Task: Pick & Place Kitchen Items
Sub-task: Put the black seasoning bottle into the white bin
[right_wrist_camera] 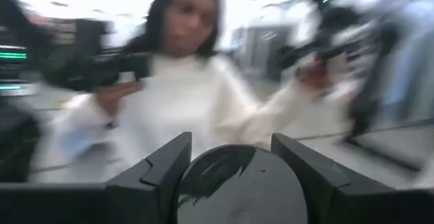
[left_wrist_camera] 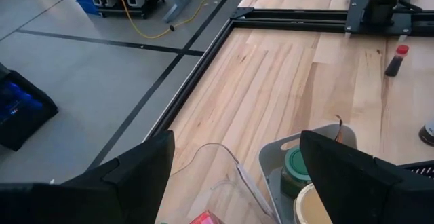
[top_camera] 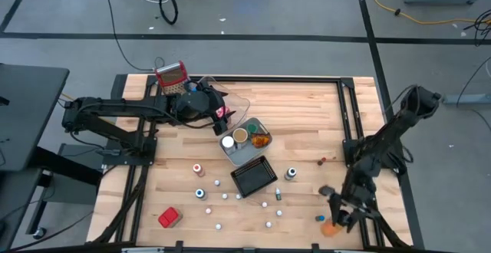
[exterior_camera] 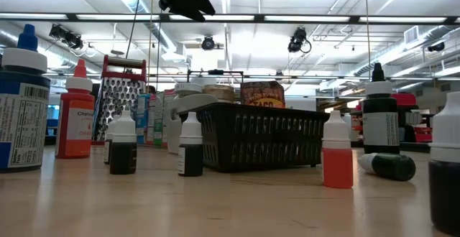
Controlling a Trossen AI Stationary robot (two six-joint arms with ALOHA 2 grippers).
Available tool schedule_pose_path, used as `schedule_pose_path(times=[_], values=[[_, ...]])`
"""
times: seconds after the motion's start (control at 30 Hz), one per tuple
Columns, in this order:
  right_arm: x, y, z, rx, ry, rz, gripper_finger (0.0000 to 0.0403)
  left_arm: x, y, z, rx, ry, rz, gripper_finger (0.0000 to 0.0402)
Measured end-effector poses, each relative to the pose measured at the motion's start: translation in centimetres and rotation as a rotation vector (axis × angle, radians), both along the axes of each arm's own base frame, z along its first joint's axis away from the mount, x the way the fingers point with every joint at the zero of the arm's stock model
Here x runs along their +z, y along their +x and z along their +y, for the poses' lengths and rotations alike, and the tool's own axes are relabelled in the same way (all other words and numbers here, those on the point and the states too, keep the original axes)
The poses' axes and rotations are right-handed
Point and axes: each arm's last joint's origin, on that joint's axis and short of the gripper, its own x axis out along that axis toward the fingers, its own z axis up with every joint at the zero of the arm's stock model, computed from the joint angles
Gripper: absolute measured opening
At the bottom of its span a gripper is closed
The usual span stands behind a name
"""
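My left gripper [top_camera: 224, 113] hangs open over the clear tray [left_wrist_camera: 220, 176] near the table's far middle; a small red item [left_wrist_camera: 207, 218] shows below it between the fingers, untouched. The grey tray [top_camera: 230, 155] beside it holds round jars, one green-lidded [left_wrist_camera: 296, 170]. Small white-capped bottles [top_camera: 225, 196] stand around the black basket [top_camera: 254, 176], and a red carton [top_camera: 169, 217] lies near the near edge. My right gripper [top_camera: 338, 209] is at the near right corner, pointing out past the table edge, shut on a dark round thing [right_wrist_camera: 239, 183]. My right gripper has the dark round thing [right_wrist_camera: 203, 176] between its two fingers [right_wrist_camera: 163, 166], one on each side; it fills the gap between them. The gripper points roughly level over the table's near edge. What the thing is, and how far back it reaches, does not show.
A metal grater with a red top [top_camera: 172, 77] stands at the far left. A blue-capped bottle stands under the right gripper. A small dark bottle [top_camera: 323, 160] lies by the right rail. A person in white [right_wrist_camera: 183, 108] stands beyond the near edge.
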Motion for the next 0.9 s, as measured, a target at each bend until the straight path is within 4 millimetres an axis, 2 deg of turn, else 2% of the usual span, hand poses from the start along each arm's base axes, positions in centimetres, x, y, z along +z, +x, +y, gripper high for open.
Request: schedule_pose_path(times=[0.23, 0.37, 0.47, 0.57, 0.67, 0.9], values=[[2.3, 1.8, -3.6, -0.492, 0.075, -0.161, 0.0199, 0.0, 0.0, 0.0, -0.001, 0.0, 0.0, 0.0327], [3.4, 3.4, -6.0, -0.842, 0.121, -0.188, 0.0202, 0.0, 0.0, 0.0, -0.006, 0.008, 0.006, 0.0327], [4.5, 5.0, -7.7, -1.023, 0.16, -0.18, 0.0201, 0.0, 0.0, 0.0, -0.016, 0.026, 0.019, 0.0327], [5.5, 7.1, -8.9, -1.113, 0.183, -0.16, 0.0201, 0.0, 0.0, 0.0, -0.021, 0.034, 0.024, 0.0327], [5.4, 9.7, -9.7, -1.145, 0.144, -0.105, 0.0201, 0.0, 0.0, 0.0, -0.017, 0.035, 0.024, 0.0327], [2.9, 15.6, -10.5, -1.211, 0.091, 0.071, 0.0201, 0.1, 0.0, 0.0, 0.003, 0.002, -0.01, 0.0327]])
